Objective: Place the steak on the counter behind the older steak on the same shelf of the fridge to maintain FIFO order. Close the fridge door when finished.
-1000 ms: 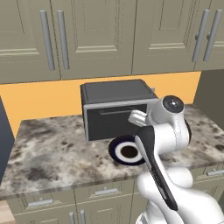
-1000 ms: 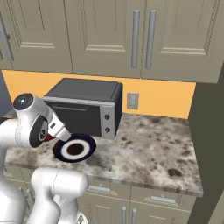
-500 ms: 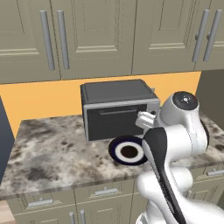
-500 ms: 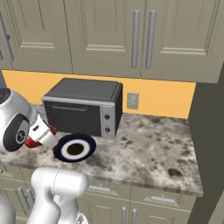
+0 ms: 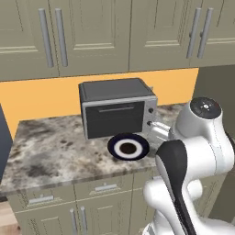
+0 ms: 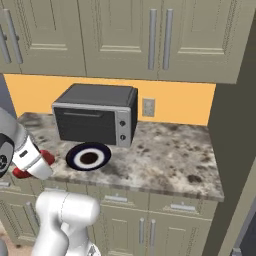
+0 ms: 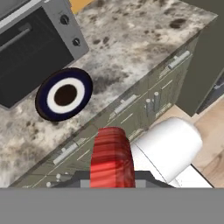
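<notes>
Bright red chunky steak [image 7: 112,157] clamped upright in the pincer [image 7: 112,177], off the speckled granite counter [image 7: 144,48]

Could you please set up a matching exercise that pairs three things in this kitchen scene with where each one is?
Things:
1. steak
2. plate
3. toaster oven

Places:
A. at the back of the counter, by the orange wall
B. held in the shut gripper, off the counter
C. flat on the counter in front of the oven

Pairs: 1-B, 2-C, 3-A

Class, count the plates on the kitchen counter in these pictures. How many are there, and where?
1. A dark-rimmed plate lies on the counter directly in front of the toaster oven. Nothing suggests others hidden.
</notes>
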Controlling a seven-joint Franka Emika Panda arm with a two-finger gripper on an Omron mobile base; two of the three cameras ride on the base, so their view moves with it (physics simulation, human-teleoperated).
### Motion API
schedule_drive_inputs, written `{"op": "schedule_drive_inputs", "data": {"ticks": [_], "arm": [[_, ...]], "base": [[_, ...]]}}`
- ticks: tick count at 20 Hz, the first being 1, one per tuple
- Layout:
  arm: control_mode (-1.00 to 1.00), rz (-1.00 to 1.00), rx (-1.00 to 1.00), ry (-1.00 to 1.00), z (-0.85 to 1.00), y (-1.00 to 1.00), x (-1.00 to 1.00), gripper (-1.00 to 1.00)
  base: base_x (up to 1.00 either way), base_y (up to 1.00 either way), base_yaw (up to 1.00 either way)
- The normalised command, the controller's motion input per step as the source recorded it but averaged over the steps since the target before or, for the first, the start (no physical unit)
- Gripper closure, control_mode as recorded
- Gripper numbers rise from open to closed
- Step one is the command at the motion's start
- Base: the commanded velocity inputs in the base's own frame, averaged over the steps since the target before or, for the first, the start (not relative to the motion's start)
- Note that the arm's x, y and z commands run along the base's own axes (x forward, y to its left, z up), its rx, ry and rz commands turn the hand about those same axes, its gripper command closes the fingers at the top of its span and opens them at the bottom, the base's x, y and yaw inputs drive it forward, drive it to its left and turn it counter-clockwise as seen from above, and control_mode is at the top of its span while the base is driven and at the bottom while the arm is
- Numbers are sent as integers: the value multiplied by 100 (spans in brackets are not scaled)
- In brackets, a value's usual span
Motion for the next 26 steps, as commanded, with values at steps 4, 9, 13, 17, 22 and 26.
{"op": "schedule_drive_inputs", "data": {"ticks": [4,9,13,17,22,26], "arm": [[100,0,0,0,0,0,0,100],[100,0,0,0,0,0,0,100],[100,0,0,0,0,0,0,100],[100,0,0,0,0,0,0,100],[100,0,0,0,0,0,0,100],[100,0,0,0,0,0,0,100]], "base": [[-80,9,-28],[-99,4,-59],[-80,2,-77],[-20,-7,-88],[24,-65,-77],[46,-99,-57]]}}
